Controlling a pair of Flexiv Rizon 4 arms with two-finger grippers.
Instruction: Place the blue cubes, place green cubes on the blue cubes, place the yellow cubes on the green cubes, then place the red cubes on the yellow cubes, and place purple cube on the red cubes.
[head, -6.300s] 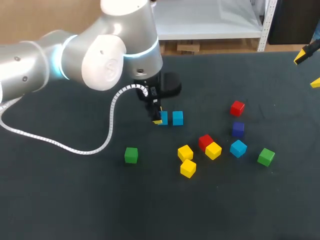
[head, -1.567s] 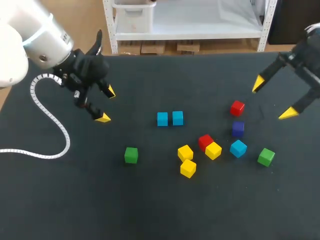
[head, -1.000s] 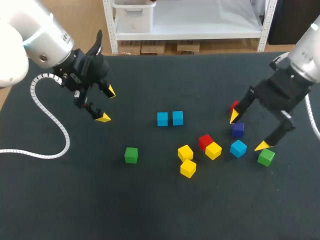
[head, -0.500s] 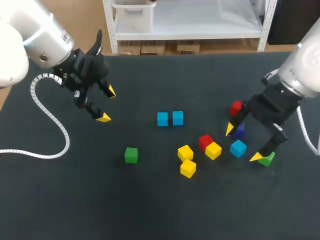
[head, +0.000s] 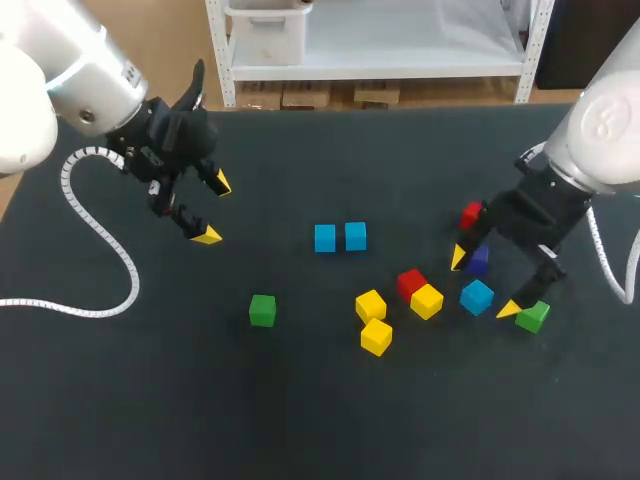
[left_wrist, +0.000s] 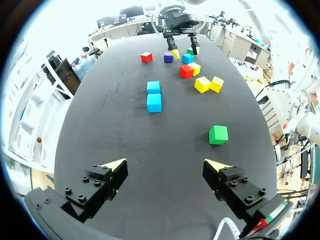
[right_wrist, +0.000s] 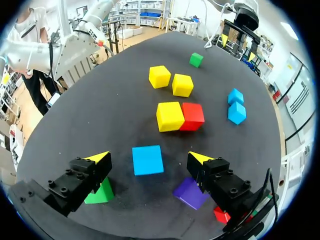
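Two blue cubes (head: 325, 238) (head: 356, 236) sit side by side at mid-table. My right gripper (head: 485, 284) hangs open over a third blue cube (head: 477, 296). In the right wrist view this blue cube (right_wrist: 147, 160) lies between the open fingers, untouched. A green cube (head: 533, 316) sits by one right fingertip, a purple cube (head: 477, 259) by the other. Beyond it lies a red cube (head: 472, 214). Another red cube (head: 410, 283) touches a yellow cube (head: 427, 300). Two more yellow cubes (head: 370, 304) (head: 376, 337) lie nearby. My left gripper (head: 214, 209) is open and empty at the far left.
A second green cube (head: 262, 310) lies alone left of the yellow cubes, and in the left wrist view this green cube (left_wrist: 218, 134) is ahead of my left gripper (left_wrist: 166, 164). A white cable (head: 95, 300) trails over the table's left side.
My right gripper has come down and leftward from the far right to straddle the lone blue cube. The left arm has risen away from the two side-by-side blue cubes and opened its gripper.
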